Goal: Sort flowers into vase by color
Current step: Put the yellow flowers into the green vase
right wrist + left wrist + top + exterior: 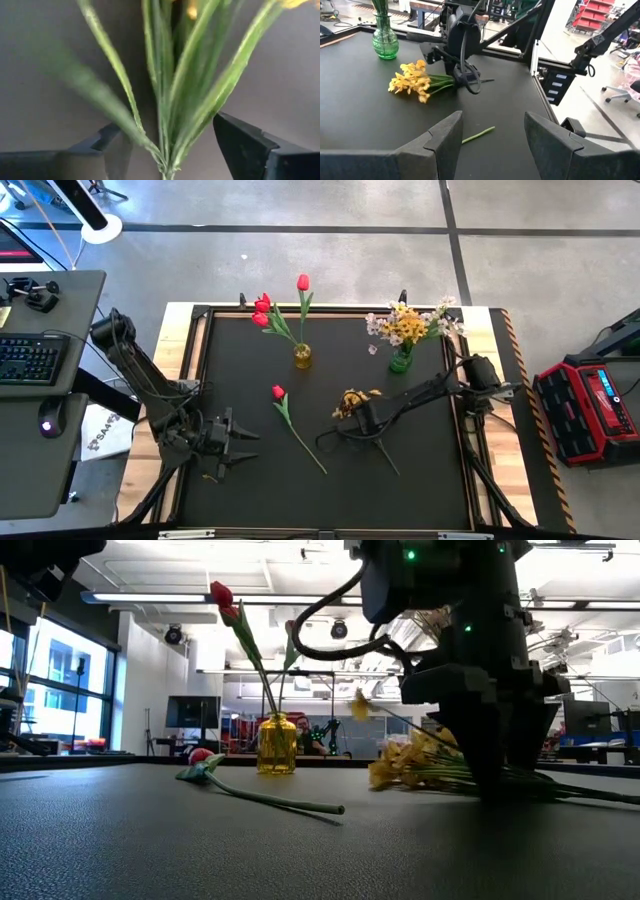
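Mat centre blocked by lying red tulip (292,422); vases (302,356) crowd far edge; near strip open.

Both arms are built of dark, near-black links with blocky joint housings, and each ends in a pincer of two flat, wedge-shaped black fingers, the left pincer (490,142) showing matte, smooth-faced pads. Black cables run in loops along the right arm (440,388) and hang in a bight beside its wrist housing. From the low camera, small green indicator lights glow on the upper housing of that arm, whose right pincer (500,765) has a stepped, angular casing.
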Robot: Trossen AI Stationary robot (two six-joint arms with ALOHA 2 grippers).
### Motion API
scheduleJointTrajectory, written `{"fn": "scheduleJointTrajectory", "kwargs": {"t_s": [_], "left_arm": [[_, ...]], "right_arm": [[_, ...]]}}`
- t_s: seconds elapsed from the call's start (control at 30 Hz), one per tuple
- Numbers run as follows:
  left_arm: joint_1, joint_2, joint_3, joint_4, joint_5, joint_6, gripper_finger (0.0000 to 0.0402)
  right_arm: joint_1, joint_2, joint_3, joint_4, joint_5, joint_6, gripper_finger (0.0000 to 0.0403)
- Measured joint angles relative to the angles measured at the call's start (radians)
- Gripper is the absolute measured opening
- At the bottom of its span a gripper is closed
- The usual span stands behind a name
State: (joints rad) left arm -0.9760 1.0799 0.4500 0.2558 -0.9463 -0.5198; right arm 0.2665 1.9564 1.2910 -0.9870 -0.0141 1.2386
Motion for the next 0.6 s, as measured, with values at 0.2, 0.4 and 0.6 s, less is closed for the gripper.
{"fn": "scheduleJointTrajectory", "kwargs": {"t_s": [0.2, 0.4, 0.6], "left_arm": [[0.000, 0.003, 0.000, 0.005, 0.000, -0.001, 0.0200], [0.000, 0.003, 0.000, 0.005, 0.000, 0.000, 0.0200], [0.000, 0.003, 0.000, 0.004, 0.014, -0.001, 0.0200]], "right_arm": [[-0.001, -0.008, -0.060, 0.102, -0.037, -0.007, 0.0175], [0.025, -0.006, -0.073, 0.155, 0.031, -0.052, 0.0061], [0.120, -0.049, -0.081, 0.176, 0.198, -0.045, 0.0012]]}}
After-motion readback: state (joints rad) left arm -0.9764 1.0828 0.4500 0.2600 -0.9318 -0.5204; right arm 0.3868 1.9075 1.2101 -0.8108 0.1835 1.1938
